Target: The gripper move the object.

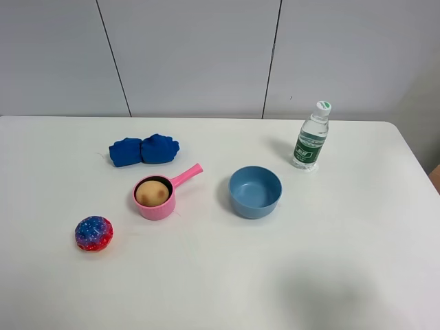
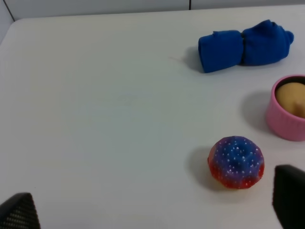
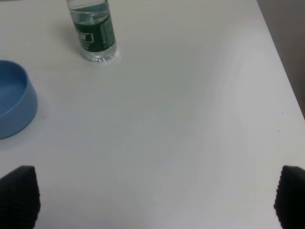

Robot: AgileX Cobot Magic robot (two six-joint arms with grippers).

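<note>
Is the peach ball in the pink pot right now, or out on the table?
In. The peach ball sits inside the pink pot; the pot's rim rings it in the high view.

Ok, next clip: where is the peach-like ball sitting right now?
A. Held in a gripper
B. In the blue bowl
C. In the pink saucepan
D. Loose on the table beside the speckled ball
C. The tan-orange ball rests inside the pink saucepan; the blue bowl is empty, and both grippers are open and hold nothing.
</note>
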